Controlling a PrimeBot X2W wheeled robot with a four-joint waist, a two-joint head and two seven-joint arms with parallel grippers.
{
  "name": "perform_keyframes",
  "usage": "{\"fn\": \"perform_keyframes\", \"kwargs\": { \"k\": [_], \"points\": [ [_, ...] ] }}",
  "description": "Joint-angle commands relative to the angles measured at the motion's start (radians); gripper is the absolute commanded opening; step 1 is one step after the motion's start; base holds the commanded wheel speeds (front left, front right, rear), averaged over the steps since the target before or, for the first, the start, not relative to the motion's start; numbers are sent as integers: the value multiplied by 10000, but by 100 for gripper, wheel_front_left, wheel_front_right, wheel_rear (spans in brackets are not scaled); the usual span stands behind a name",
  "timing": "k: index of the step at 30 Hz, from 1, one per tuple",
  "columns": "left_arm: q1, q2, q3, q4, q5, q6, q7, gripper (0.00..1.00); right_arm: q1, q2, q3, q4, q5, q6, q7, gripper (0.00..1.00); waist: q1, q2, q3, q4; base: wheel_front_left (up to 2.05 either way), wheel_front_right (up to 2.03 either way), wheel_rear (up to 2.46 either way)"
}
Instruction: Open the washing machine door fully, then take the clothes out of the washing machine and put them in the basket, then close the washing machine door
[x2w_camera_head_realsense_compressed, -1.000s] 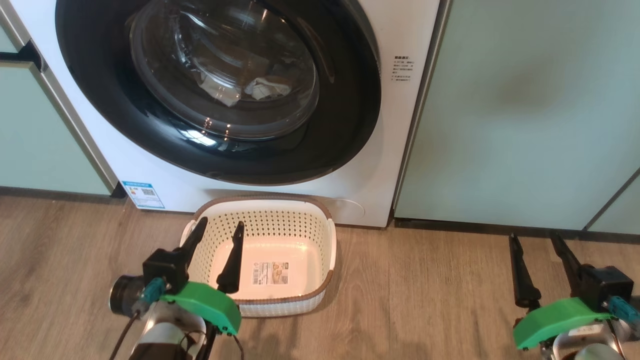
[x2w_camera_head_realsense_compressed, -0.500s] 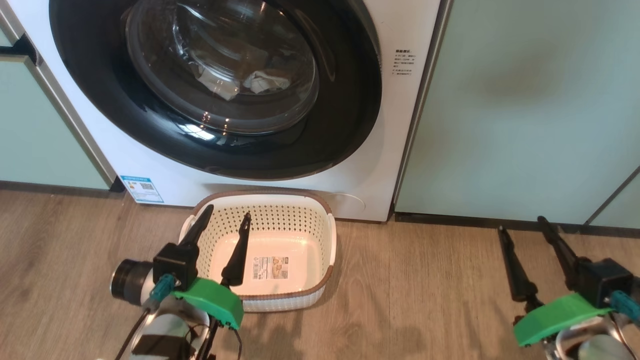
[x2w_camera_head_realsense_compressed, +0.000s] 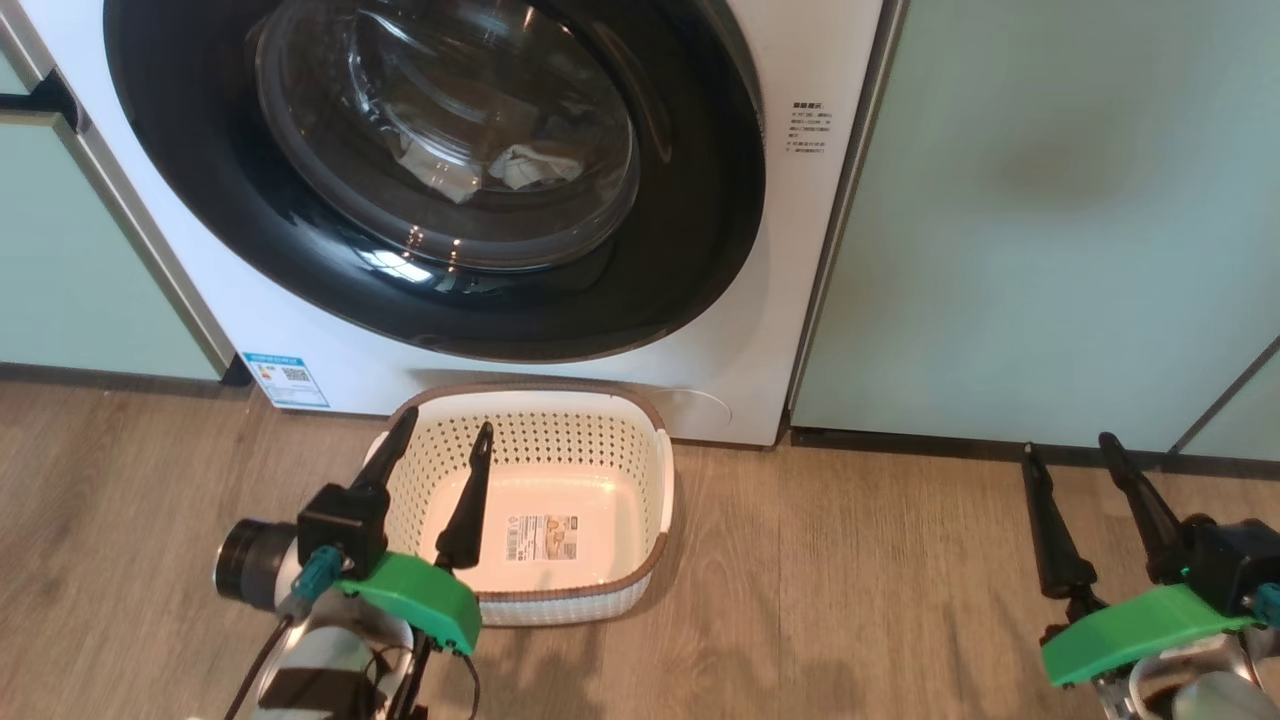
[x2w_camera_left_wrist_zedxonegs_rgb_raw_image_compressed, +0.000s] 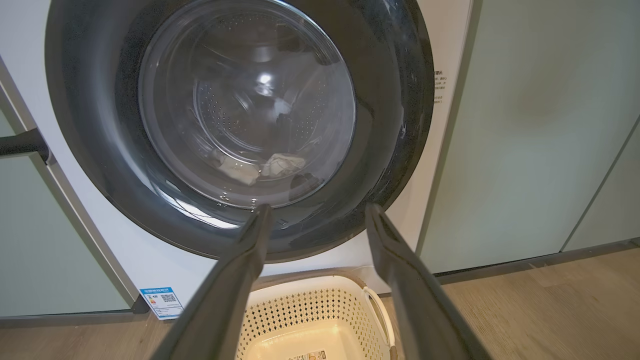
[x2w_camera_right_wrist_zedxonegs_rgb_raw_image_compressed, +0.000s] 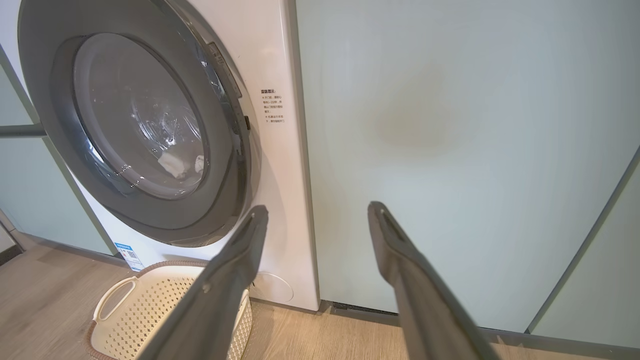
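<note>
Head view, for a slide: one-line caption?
Left gripper and right gripper, both open, the right facing a cabinet, the left facing the washing machine door; clothes behind its glass, empty basket below.

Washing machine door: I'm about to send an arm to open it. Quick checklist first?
1. Round black-ringed glass washing machine door open: not ok, it looks only slightly ajar.
2. Left gripper open, empty: ok.
3. Right gripper open, empty: ok.
4. Cream perforated plastic basket empty, on the wooden floor below the door: ok.
5. Pale clothes inside, seen through the glass: ok.
6. Door swing clears the basket: cannot tell.
</note>
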Motion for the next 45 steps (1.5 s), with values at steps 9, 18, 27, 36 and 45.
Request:
{"fn": "perform_keyframes", "kwargs": {
  "k": [9, 18, 27, 36, 45],
  "points": [
    [-501, 40, 383, -320, 59, -50, -65, 100, -314, -8, 103, -279, 131, -32, -97, 100, 0, 0, 14, -21, 0, 0, 0],
    [-507, 14, 431, -268, 66, -85, -65, 100, -295, -7, 112, -296, 150, -32, -97, 100, 0, 0, 30, -13, 0, 0, 0],
    [-545, -5, 471, -315, 107, -120, -65, 100, -373, -7, 145, -299, 213, -32, -97, 0, 0, 0, 117, -17, 0, 0, 0],
    [-597, -37, 503, -387, 116, -153, -65, 100, -498, -7, 307, -89, 415, -32, -97, 0, 0, 0, 247, 24, 0, 0, 0],
    [-809, -86, 404, -511, 126, -229, -65, 100, -1042, -7, 423, 348, 3179, -32, -97, 0, 0, 0, 687, 248, 0, 0, 0]
  ]
}}
